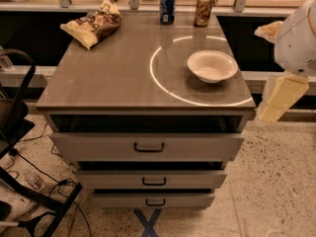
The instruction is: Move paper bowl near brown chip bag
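Observation:
The paper bowl (212,65) is off-white and stands upright on the right side of the grey cabinet top (113,78), inside a bright ring of light. The brown chip bag (93,23) lies at the far left corner, wrinkly with yellow ends. My arm is at the right edge of the view, beside the cabinet and right of the bowl. My gripper (270,31) shows there with its white body and two yellowish fingers, apart from the bowl and holding nothing that I can see.
A blue soda can (167,6) and a brown soda can (203,8) stand at the back edge. Three drawers (148,146) are below the top, slightly pulled out. A black frame and cables (19,147) are on the floor at the left.

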Controlling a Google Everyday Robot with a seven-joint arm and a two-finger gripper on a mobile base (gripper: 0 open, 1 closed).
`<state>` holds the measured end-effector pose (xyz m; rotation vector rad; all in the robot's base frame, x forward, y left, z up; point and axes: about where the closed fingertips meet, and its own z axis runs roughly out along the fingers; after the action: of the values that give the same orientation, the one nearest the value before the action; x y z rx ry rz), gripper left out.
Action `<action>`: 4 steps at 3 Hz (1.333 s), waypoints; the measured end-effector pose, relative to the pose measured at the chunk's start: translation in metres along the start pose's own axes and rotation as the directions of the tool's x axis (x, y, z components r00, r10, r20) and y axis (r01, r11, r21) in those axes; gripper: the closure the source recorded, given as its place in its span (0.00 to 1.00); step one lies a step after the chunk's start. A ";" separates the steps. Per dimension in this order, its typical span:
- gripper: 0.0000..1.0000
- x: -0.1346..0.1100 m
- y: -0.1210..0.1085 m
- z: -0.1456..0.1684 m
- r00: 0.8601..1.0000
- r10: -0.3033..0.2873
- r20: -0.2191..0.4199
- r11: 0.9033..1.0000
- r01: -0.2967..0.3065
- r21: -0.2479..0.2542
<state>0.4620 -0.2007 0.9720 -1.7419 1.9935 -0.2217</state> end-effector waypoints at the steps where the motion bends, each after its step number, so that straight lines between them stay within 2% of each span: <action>1: 0.00 -0.020 -0.022 0.020 0.993 -0.107 0.048 0.985 0.099 0.144; 2: 0.00 -0.030 -0.036 0.028 0.987 -0.149 0.053 0.966 0.134 0.221; 3: 0.00 -0.030 -0.037 0.028 0.987 -0.149 0.053 0.966 0.134 0.222; 4: 0.00 -0.028 -0.045 0.044 0.988 -0.141 0.056 0.961 0.123 0.247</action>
<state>0.5237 -0.1737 0.9596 -1.6999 1.7203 -0.4228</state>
